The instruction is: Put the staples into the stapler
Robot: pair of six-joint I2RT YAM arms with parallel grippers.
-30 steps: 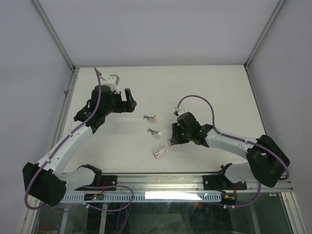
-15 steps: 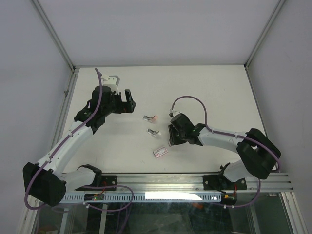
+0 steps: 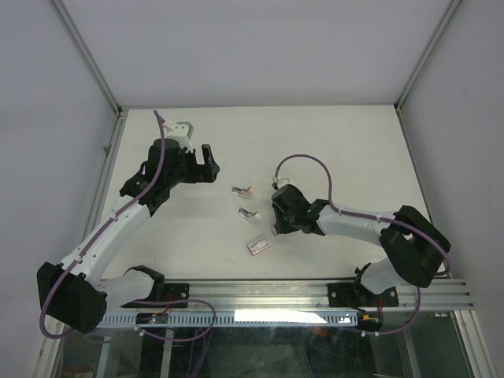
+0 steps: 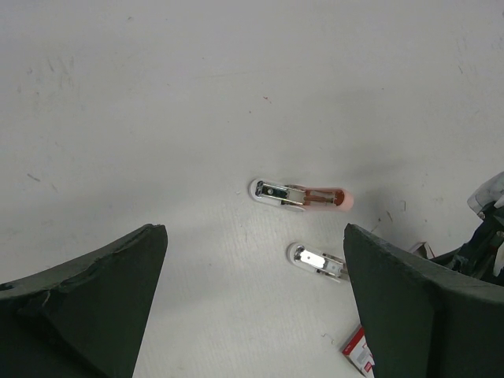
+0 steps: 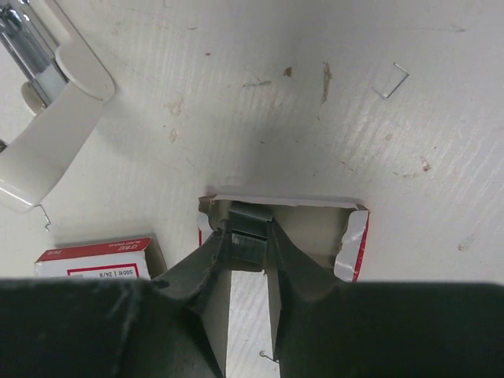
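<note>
The staples point(image 5: 252, 242), a short grey metallic strip, lie in an open cardboard tray point(image 5: 315, 232) with red-and-white edges. My right gripper point(image 5: 250, 228) reaches into the tray, its two fingers closed on either side of the strip; in the top view it point(image 3: 276, 227) covers the tray. Two small staplers lie on the table: a pink-ended one point(image 4: 303, 194) point(image 3: 245, 190) and a white one point(image 4: 317, 261) point(image 3: 249, 213) point(image 5: 47, 118). My left gripper point(image 4: 253, 236) point(image 3: 207, 163) is open and empty, hovering left of and apart from both staplers.
A flat red-and-white box point(image 3: 258, 246) point(image 5: 94, 260) point(image 4: 358, 352) lies just left of the tray, near the front edge. A loose bent staple point(image 5: 391, 81) lies on the white table. Grey walls enclose the table on three sides.
My right gripper has moved down a little, settling over the tray. The left arm has barely moved.
</note>
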